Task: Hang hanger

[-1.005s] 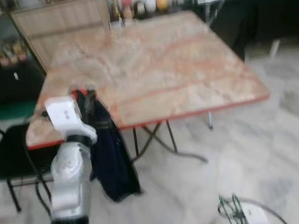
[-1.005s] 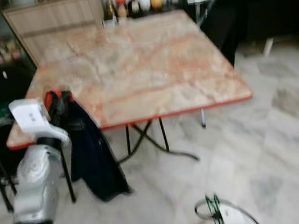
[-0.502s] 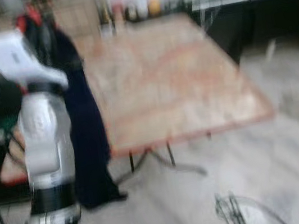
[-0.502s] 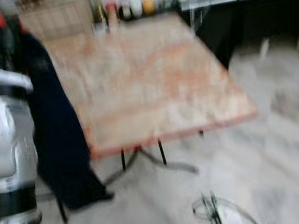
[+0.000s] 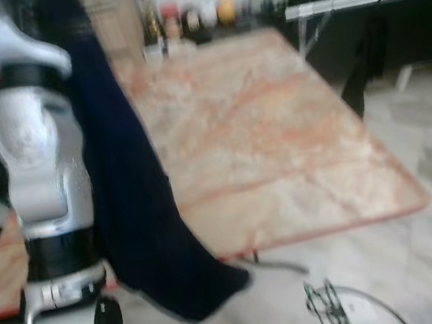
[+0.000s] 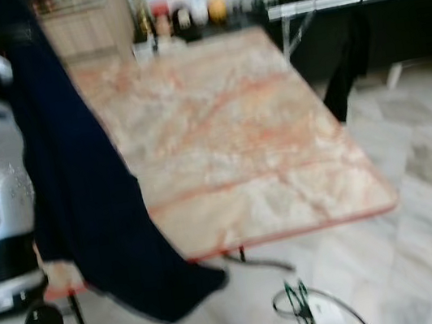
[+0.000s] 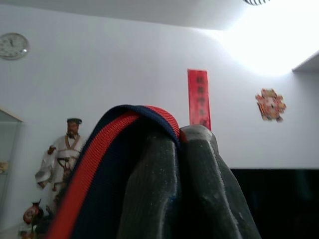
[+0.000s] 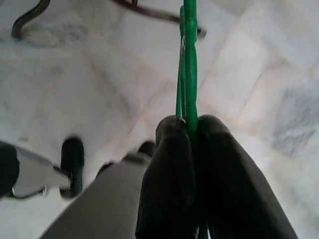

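Garment's up in the air now, hanger's waiting down low

We see the marble table (image 5: 279, 144) fill the middle of the frame, and the dark garment (image 5: 134, 191), held lower at the table edge a second ago, now hangs full length down the left side from our raised left arm. The left gripper (image 7: 182, 164) is clamped on its red-trimmed collar. Lower centre, the right gripper (image 8: 192, 144) is pinched on the green hanger (image 8: 188, 55) above the floor, so we reckon threading comes next.
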{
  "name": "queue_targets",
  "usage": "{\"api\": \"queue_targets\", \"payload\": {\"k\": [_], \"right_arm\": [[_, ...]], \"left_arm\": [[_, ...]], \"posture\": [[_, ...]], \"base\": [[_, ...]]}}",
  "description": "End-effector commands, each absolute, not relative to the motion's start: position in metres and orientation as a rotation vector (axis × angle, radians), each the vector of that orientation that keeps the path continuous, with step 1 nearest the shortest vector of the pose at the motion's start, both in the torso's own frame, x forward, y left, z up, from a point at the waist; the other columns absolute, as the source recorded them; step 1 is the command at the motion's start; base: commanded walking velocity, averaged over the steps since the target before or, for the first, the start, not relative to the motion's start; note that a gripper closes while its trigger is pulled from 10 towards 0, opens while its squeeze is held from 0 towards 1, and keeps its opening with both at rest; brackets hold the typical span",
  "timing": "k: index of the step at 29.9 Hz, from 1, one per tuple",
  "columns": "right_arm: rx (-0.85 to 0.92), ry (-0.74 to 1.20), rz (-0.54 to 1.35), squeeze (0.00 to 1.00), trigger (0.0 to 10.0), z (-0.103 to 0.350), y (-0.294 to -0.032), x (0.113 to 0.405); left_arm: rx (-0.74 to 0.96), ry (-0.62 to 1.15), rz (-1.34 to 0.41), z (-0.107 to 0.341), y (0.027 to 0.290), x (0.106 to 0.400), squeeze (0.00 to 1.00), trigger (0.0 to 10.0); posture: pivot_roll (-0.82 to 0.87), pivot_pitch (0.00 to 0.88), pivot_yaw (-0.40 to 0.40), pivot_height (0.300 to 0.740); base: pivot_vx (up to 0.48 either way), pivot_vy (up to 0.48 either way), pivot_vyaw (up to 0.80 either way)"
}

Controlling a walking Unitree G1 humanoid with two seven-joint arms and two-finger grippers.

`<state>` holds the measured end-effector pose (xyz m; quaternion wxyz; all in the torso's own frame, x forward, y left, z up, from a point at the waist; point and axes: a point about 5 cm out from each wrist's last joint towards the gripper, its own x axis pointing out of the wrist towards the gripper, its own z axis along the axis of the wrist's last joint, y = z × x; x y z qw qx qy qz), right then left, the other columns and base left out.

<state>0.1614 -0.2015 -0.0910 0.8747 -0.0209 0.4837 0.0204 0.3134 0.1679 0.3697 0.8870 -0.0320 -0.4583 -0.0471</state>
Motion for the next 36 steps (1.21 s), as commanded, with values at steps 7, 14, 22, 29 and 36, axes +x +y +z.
{"api": "queue_targets", "payload": {"k": [7,14,22,29,36], "right_arm": [[-0.035,1.002,0.069,0.00,10.0,-0.091,-0.193,0.165],[-0.041,1.006,0.076,0.00,10.0,-0.091,-0.193,0.165],[-0.052,1.013,0.086,0.00,10.0,-0.091,-0.194,0.165],[-0.058,1.014,0.093,0.00,10.0,-0.091,-0.194,0.164],[-0.062,1.016,0.099,0.00,10.0,-0.091,-0.194,0.164]], "left_arm": [[-0.072,-0.760,-0.106,0.336,0.175,0.330,0.00,10.0],[-0.090,-0.379,-0.242,0.251,0.161,0.330,0.00,10.0],[-0.103,-0.210,-0.279,0.214,0.160,0.313,0.00,10.0],[-0.092,-0.116,-0.334,0.201,0.161,0.300,0.00,10.0],[0.115,0.115,-0.606,0.167,0.163,0.264,0.00,10.0]], "posture": [[0.02,0.000,0.021,0.740],[0.02,0.000,0.022,0.740],[0.02,0.000,0.020,0.740],[0.02,0.000,0.022,0.740],[0.02,0.000,0.023,0.740]], "base": [[0.284,0.000,0.00],[0.000,0.000,0.00],[0.000,0.000,0.00],[0.000,0.000,0.00],[0.000,0.000,0.00]]}}
